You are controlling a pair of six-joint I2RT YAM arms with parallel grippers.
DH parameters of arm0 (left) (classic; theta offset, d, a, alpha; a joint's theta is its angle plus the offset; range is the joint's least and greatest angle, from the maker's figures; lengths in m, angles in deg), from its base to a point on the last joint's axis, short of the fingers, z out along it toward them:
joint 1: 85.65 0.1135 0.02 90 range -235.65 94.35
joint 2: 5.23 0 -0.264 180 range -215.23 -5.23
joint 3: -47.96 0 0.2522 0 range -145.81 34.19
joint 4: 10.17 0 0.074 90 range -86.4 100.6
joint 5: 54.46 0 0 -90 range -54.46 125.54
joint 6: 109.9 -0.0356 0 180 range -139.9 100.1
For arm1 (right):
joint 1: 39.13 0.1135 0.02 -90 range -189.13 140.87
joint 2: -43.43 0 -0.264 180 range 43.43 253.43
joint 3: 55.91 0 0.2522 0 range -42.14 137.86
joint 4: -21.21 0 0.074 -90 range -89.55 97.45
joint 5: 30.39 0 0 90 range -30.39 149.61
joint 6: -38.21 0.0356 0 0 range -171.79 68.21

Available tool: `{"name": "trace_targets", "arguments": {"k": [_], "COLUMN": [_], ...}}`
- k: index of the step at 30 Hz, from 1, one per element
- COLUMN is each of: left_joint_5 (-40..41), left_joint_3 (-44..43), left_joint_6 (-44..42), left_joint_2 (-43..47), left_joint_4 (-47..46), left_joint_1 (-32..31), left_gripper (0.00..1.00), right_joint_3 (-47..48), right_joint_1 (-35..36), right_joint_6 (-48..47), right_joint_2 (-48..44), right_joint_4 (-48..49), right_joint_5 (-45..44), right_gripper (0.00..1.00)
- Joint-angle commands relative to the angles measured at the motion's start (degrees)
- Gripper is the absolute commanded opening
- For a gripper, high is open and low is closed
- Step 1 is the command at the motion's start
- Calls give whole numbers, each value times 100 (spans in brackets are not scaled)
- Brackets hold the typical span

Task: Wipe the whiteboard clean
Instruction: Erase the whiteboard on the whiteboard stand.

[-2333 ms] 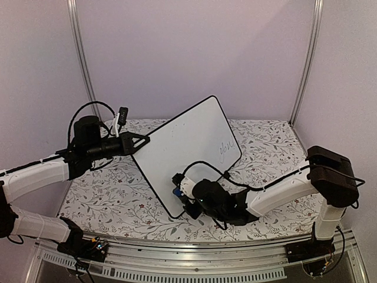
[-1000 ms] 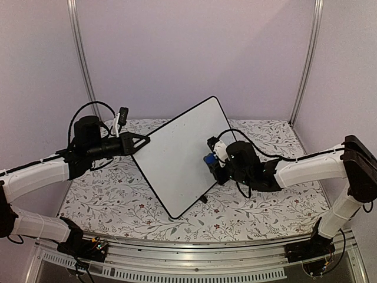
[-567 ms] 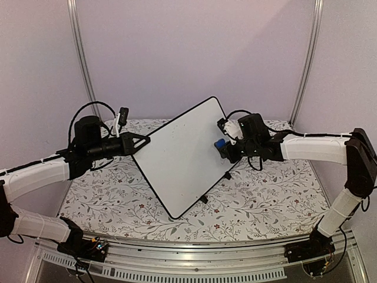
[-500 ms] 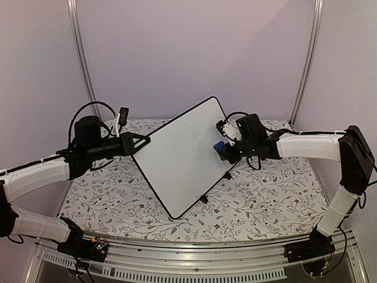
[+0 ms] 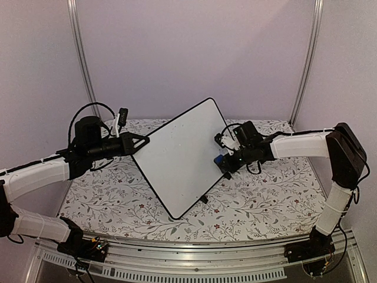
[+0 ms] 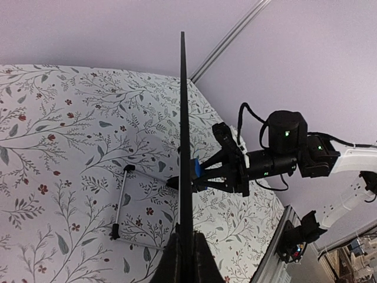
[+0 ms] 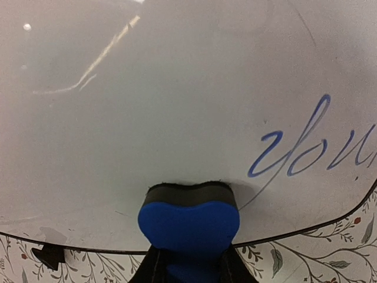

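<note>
I have the board (image 5: 179,156) standing tilted on the table (image 5: 265,200), one low corner by its foot (image 5: 203,200) and the opposite corner up toward the back wall. The left gripper (image 5: 140,143) is clamped tight on its left edge, and in the left wrist view the board shows edge-on, rising straight out of the closed fingers. The right gripper (image 5: 225,160) is closed around the eraser (image 7: 188,219), whose dark felt is pressed flat to the white face close to the lower right edge. What matters for the next stroke is where the writing (image 7: 294,154) lies. In the right wrist view the blue "you" sits to the right of the eraser and a little above it, the tail of its "y" reaching down to the felt. Its line runs rightward along the black-framed edge and out of the picture. From overhead I cannot make out the ink at all. The right arm is the only one placed to wipe. It reaches in from the right with its forearm nearly level and the wrist turned left into the board. I judge the stroke should slide sideways along that edge, with the left arm bracing the board against the push.
</note>
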Motion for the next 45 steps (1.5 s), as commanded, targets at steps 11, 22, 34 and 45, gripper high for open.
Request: {"name": "trace_targets", "arguments": {"k": [11,22,34,45], "left_joint_5": [-608,-616,-629,-622], "left_joint_3": [-132,-140,-142,-141], "left_joint_6": [-190,-190,-188,-180], "left_joint_2": [-3,10,-3,-30], "left_joint_4": [-205,-199,-194,-211], "left_joint_1": [-178,-174,-167,-172], "left_gripper": [0,0,0,0], "right_joint_3": [-344,996,219,111], "right_joint_1": [-26,-181,-190,-184], "right_joint_6": [208,-17,1,87], "right_joint_2": [87,444,532,393], "right_joint_4": [-128,-450,-747,-890], "right_joint_5": [-58,-341,-239,-194], "right_gripper": [0,0,0,0]}}
